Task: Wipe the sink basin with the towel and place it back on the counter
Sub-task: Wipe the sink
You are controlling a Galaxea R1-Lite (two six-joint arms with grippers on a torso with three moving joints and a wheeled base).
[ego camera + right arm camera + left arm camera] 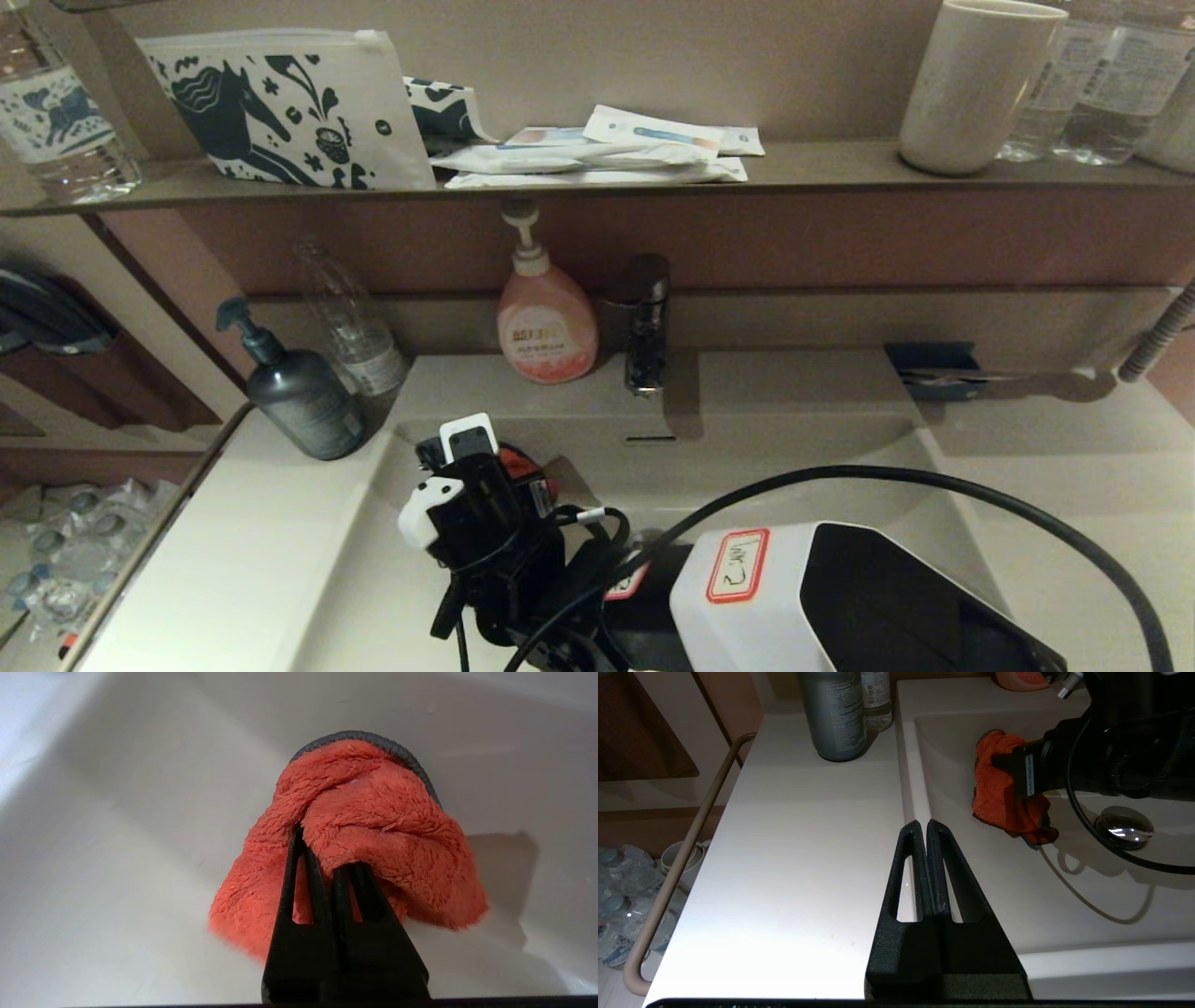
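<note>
The orange-red towel (373, 821) is bunched up with my right gripper (322, 854) shut on it, pressed against the left part of the off-white sink basin (794, 467). From the head view only a bit of towel (512, 459) shows behind the right gripper (495, 467). The left wrist view shows the towel (1004, 793) touching the basin floor (1064, 905), left of the chrome drain plug (1124, 826). My left gripper (927, 823) is shut and empty above the counter (798, 858), by the basin's left rim. The overflow slot (651, 438) sits under the faucet.
On the counter's back left stand a grey pump bottle (303, 397) and a clear bottle (355, 327). A pink soap bottle (546, 322) and the faucet (646, 317) stand behind the basin. The brown shelf (822, 168) carries a horse pouch (289, 103) and a cup (980, 84). A rail (677, 868) borders the counter.
</note>
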